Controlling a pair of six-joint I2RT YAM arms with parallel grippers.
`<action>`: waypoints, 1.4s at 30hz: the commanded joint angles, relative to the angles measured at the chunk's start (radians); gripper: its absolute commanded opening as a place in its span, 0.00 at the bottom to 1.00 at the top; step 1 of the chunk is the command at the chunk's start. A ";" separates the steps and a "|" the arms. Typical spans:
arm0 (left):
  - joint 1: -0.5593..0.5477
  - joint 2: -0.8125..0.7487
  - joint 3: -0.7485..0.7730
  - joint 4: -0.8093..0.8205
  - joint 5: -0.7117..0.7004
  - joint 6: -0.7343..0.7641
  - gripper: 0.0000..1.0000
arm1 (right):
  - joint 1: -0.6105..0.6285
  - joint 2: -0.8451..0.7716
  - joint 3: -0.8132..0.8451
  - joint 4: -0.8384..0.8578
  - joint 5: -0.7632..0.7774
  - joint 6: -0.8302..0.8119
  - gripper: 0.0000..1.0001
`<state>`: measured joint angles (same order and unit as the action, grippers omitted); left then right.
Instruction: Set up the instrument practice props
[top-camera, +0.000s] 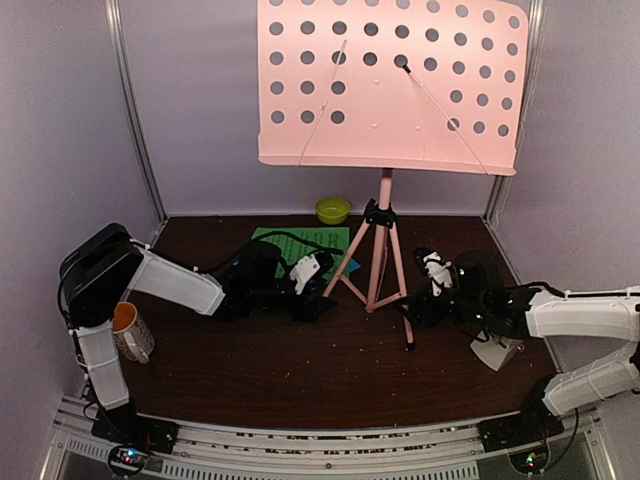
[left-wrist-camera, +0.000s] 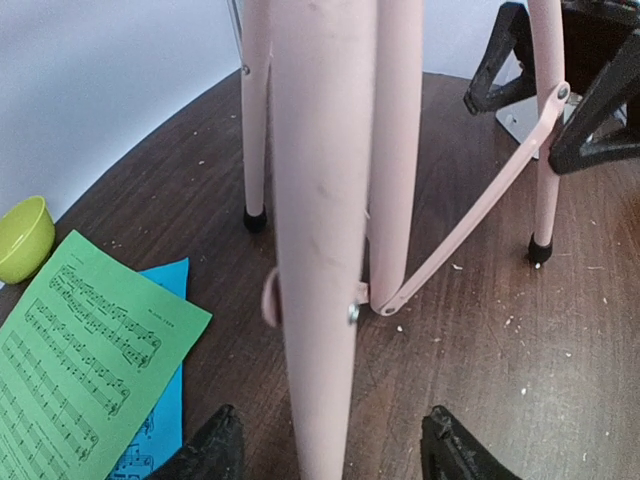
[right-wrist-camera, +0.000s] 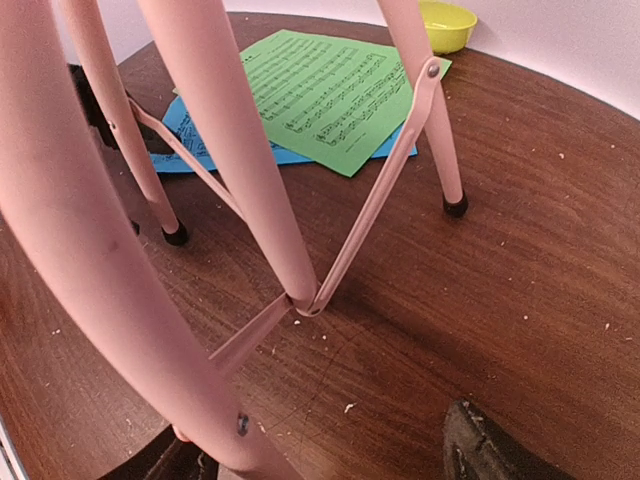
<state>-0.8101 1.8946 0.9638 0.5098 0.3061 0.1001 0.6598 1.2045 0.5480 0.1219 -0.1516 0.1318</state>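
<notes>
Two claws have their jaws apart: the left gripper (left-wrist-camera: 325, 445) straddles one leg of the pink perforated tripod music stand (top-camera: 385, 80), which is upright between them, and the right gripper (right-wrist-camera: 330, 455) straddles another. We judge the stand step not yet finished. After it we must lift the flat green paper music sheet (right-wrist-camera: 330, 95). Only staves are readable on it, no words.

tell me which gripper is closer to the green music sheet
Left. The left gripper is right beside the green music sheet, left of the music stand; the right gripper is across the stand's legs, farther away.
</notes>
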 joint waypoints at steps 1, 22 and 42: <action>0.012 0.030 0.049 0.006 0.051 -0.030 0.61 | -0.009 0.033 -0.039 0.118 -0.077 0.023 0.77; 0.016 0.063 0.070 0.012 0.092 -0.075 0.31 | -0.010 0.149 -0.087 0.268 -0.104 0.034 0.43; 0.028 0.024 0.038 -0.058 0.073 -0.076 0.00 | -0.011 0.079 -0.122 0.144 -0.050 0.107 0.00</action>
<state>-0.7998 1.9430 1.0172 0.4953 0.3832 0.0441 0.6678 1.3205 0.4515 0.3508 -0.2630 0.0914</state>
